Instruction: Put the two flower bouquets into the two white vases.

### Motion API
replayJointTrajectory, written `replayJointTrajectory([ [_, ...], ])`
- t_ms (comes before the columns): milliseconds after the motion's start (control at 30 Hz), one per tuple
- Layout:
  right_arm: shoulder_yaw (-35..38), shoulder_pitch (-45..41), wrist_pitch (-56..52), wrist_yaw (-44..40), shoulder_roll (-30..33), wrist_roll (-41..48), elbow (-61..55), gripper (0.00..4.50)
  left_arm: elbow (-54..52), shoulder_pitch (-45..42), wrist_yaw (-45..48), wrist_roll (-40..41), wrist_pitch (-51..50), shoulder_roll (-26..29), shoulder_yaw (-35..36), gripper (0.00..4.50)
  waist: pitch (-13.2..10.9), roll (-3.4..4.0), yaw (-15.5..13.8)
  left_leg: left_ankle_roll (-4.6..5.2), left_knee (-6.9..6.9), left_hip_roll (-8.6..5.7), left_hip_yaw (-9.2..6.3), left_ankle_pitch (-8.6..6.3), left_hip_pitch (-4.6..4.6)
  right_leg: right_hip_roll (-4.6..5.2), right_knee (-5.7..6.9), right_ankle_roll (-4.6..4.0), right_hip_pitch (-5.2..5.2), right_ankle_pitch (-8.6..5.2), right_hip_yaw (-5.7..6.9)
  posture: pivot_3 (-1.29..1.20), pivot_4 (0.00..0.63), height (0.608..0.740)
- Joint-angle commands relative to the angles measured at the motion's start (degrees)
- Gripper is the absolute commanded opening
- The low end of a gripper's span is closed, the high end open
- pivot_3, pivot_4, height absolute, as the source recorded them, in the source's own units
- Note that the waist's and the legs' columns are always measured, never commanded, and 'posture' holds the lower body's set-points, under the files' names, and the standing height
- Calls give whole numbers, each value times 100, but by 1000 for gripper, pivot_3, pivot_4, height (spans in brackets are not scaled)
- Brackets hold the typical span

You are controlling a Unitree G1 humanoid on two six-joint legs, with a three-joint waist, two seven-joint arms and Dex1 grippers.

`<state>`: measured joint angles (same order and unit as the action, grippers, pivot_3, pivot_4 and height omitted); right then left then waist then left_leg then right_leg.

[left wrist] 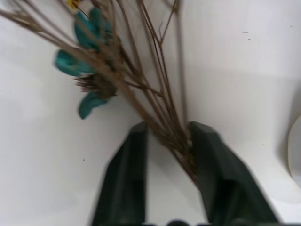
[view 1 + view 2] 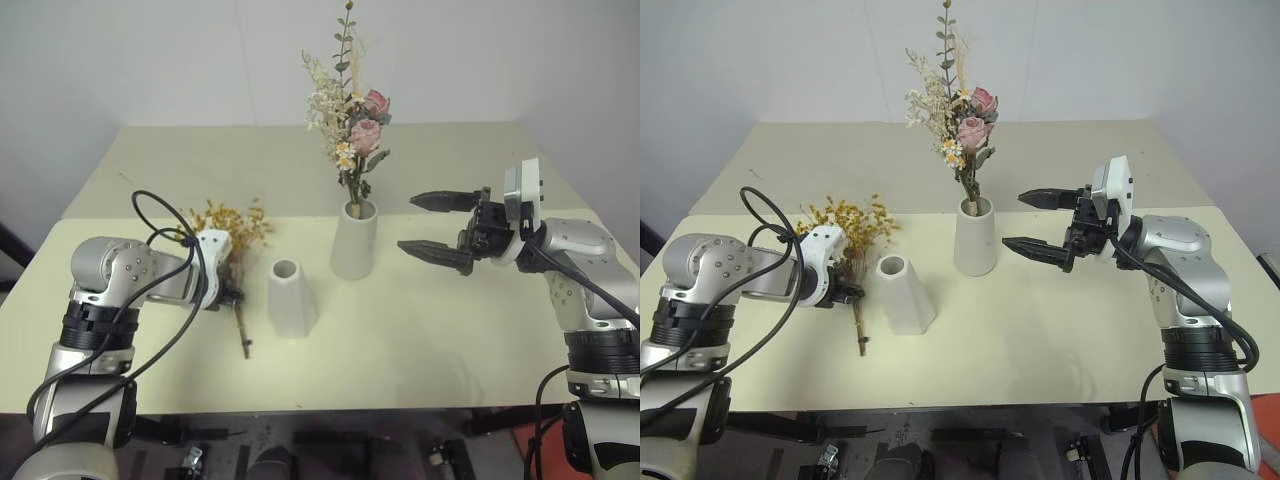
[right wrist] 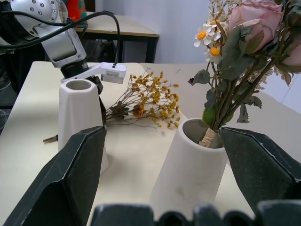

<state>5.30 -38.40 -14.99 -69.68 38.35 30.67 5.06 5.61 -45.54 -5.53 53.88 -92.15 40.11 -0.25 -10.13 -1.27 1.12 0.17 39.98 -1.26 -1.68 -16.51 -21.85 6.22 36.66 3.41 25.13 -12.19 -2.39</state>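
Left gripper [image 1: 165,141] has its fingers closing around the thin brown stems of the yellow bouquet [image 2: 232,225], which lies flat on the table [image 2: 450,330], its blossoms pointing away, just beside the empty faceted vase [image 2: 290,297].

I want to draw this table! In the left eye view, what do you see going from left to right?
Left gripper on the yellow flowers → short white vase → tall white vase with the pink roses in it → right gripper, open.
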Motion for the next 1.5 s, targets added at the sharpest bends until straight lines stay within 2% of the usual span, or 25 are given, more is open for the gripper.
replayJointTrajectory([
  [33, 189, -58, 25, 52, -24, 140, -153, 4500, 52, -145, 30, -149, -35, 75, 61, 260, 0, 0, 1, 0, 0, 0, 0, 0, 0, 0, 0, 0, 0, 0, 0, 0, 150, 740],
  [67, 190, -62, 27, 51, -30, 140, -146, 4500, 44, -165, 35, -201, -35, 86, 81, 19, 0, 0, 1, 0, 0, 0, 0, 0, 0, 0, 0, 0, 0, 0, 0, 0, 150, 740],
  [233, 182, -70, 16, 14, -59, 149, -115, 4500, -296, -211, 86, -724, 112, 25, 638, 19, 0, 0, 7, -1, 0, 0, 0, 1, -5, 0, -1, 0, 4, 0, 1, 0, 150, 740],
  [367, 176, -61, 30, -32, -47, 139, -78, 4500, -901, -94, 449, -992, 884, 167, 1077, 19, 0, 0, -5, -3, 0, 0, -2, 2, -11, 0, -5, 0, 6, 0, 3, 0, 150, 740],
  [533, 180, -51, 27, -14, -72, 149, -95, 4500, -1432, 11, 1363, -1091, 2067, 300, 1571, 19, 0, 0, -4, -4, -1, 1, -1, 2, -12, 0, -8, 0, 6, 0, 3, 0, 150, 740],
  [733, 233, 67, -10, 16, -129, 284, -270, 4500, -1707, -137, 2740, -505, 3166, 96, 2258, 19, 0, 0, -9, -3, 0, 3, -1, 2, -15, 0, -11, 0, 6, 0, 5, 0, 150, 740],
  [1033, 396, 481, -267, 61, -56, 708, -799, 4500, -1428, -377, 4671, -43, 4238, 71, 2232, 19, 0, 0, -7, 4, 1, 3, 5, -2, -14, -1, -11, 0, 3, 0, 5, 0, 150, 740],
  [1300, 436, 709, -657, 99, -75, 1090, -1290, 4500, -956, -743, 5263, 297, 4329, -199, 2086, 19, 0, 0, 6, 37, 9, 3, 3, -21, -10, -2, -4, 0, 0, 0, 6, 0, 150, 740],
  [1500, 403, 776, -725, 150, -98, 1158, -1409, 4500, -1009, -528, 5644, 332, 4269, -261, 1807, 19, 0, 0, 5, 39, 9, 3, 1, -22, -11, -3, -5, 0, 0, 0, 7, 0, 150, 740],
])
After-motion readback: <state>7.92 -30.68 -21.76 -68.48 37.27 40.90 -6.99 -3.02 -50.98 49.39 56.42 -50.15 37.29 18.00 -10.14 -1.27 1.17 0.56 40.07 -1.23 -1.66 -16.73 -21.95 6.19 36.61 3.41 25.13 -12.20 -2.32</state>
